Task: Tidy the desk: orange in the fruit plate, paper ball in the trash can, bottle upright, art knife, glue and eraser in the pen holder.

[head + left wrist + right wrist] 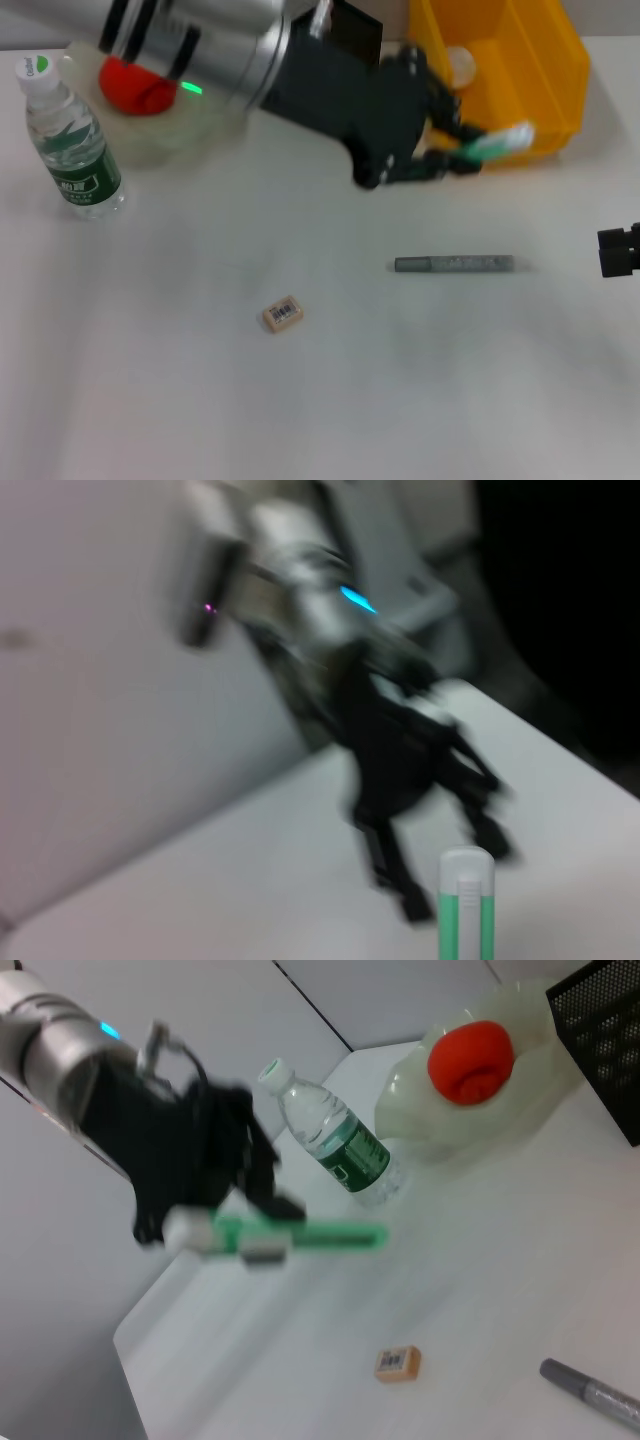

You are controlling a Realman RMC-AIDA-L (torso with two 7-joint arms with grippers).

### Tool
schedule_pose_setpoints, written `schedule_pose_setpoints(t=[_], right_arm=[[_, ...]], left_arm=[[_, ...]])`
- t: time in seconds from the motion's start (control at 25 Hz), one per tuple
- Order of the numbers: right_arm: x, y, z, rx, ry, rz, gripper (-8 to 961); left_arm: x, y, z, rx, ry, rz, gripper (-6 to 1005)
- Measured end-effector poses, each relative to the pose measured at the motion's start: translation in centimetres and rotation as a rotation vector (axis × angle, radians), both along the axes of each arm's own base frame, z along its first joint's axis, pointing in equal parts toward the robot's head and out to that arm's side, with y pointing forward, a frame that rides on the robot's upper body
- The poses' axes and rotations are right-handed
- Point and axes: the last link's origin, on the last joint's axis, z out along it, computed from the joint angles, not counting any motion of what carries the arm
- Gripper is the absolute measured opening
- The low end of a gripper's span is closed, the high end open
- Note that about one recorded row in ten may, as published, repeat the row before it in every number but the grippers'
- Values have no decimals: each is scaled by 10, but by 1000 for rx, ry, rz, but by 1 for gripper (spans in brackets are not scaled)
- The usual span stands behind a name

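My left gripper [452, 146] hovers in front of the yellow trash can [560, 70], shut on a green-and-white stick [497, 144]; art knife or glue, I cannot tell. The right wrist view shows that stick [318, 1235] held above the table, and the left wrist view shows its tip [466, 910]. A grey stick [453, 264] lies mid-table, the tan eraser [283, 314] to its left. The orange [135, 85] rests in the pale-green fruit plate [190, 135]. The bottle [72, 140] stands upright. The black pen holder [352, 32] is partly hidden behind my left arm. A paper ball [460, 65] lies in the trash can.
My right gripper [620, 250] sits parked at the right edge, its fingers spread in the left wrist view [440, 870]. My left arm crosses the table's back from the upper left, over the fruit plate.
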Motion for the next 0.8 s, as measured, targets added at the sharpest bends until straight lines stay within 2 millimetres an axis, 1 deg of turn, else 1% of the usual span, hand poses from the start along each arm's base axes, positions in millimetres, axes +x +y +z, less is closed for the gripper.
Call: schedule_pose_setpoints(t=[0.24,0.28,0.32,0.4,0.44,0.48,0.6,0.8], right_arm=[[6,-5,-4,-20,-20,-7,809],[6,-6,-5,-22,-23,-5,809],[7,-6,-5,-22,-24,-4,809],[8,-8,-5,-23,-23,-3,809],[8,-9,-5,-23,-23,-3,809],[8,-9,-5,-24,-23,-3,809],[9,-10,-7,-33,-25,1,810],[7,-11,-13,-50,-28,16,810]], left_arm=[[8,7,10,0,-205,194,187],[8,7,10,0,-205,194,187],[8,8,12,-3,-264,231,187],[8,8,12,-3,-264,231,187],[5,11,16,0,-386,311,187],[0,16,17,12,-458,379,187],[-8,24,17,28,-552,476,188],[-27,33,8,69,-686,605,188]])
